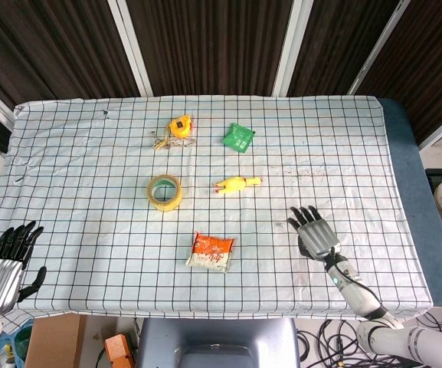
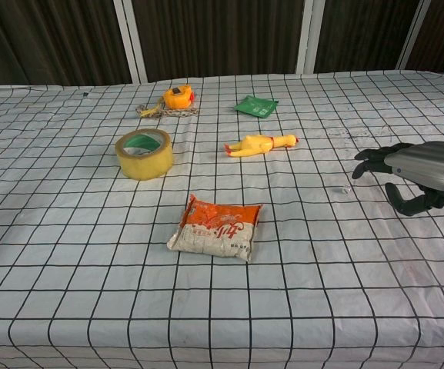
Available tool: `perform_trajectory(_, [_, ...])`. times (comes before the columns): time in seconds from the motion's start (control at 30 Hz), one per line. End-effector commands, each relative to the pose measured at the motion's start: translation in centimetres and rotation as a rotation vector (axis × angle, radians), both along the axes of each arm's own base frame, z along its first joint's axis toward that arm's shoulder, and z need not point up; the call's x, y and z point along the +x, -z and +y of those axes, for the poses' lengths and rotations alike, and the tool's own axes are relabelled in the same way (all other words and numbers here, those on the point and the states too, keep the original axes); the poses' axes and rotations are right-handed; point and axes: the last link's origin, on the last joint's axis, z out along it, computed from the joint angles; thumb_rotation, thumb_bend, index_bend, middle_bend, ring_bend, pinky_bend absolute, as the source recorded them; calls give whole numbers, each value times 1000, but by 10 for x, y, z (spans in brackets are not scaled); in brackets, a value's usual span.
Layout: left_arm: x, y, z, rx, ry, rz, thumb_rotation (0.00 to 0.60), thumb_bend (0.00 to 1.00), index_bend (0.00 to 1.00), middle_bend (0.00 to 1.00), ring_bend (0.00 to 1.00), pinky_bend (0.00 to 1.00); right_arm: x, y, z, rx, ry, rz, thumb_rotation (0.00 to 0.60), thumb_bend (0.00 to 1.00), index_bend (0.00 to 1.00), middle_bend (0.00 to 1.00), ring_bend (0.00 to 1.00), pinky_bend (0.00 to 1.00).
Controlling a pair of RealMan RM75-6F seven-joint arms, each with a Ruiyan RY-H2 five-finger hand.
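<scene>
A: What sits closest to the robot?

B: Its two hands. The left hand [image 1: 10,261] hangs at the near left corner of the table [image 1: 67,153], over the cloth's edge, palm down, fingers spread and holding nothing. Only the head view shows it.

A: And the other one?

B: The right hand [image 1: 315,232] hovers over the near right part of the checked cloth, fingers apart and slightly curled, nothing in them. In the chest view it shows at the right edge, above the cloth.

A: What lies next closest to the robot?

B: The snack packet [image 2: 215,228], orange and white, flat on the cloth, well apart from the right hand and toward the middle of the near edge.

A: Further back?

B: The rubber chicken [image 2: 258,144], yellow, lying on its side near the middle. To its left stands the roll of tape [image 2: 144,153], flat on the cloth with its hole up.

A: And at the far side?

B: A green sachet [image 2: 255,105], lying flat, and left of it an orange tape measure [image 2: 178,97] resting on a small tangle of cord [image 2: 164,111].
</scene>
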Motion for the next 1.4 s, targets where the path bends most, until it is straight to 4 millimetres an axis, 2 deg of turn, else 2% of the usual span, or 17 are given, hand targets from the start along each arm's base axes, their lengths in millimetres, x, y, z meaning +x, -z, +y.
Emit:
perform_trajectory(0.03, [0,0,0,-1,0,1,600,427,0,0,0,0,-1,0,0,0,2,3,478,813,161,0,0,0])
perform_trajectory(0.3, [0,0,1,3,2,1,600,428,0,0,0,0,-3,-1,0,2,5,3,478,813,164,0,0,0])
perform_trajectory(0.87, [0,0,5,0,-6,-1,600,427,0,0,0,0,4,14,-2,39,-9,-3,484,812,176,0,0,0])
perform_trajectory(1.07, [0,0,5,-1,-4,-3,600,428,0,0,0,0,-1,12,0,33,-2,13,484,813,179,0,0,0])
perform_trajectory(1.4, [1,0,5,-3,-3,-2,600,428,0,0,0,0,-14,-2,19,28,-2,42,485,812,185,0,0,0])
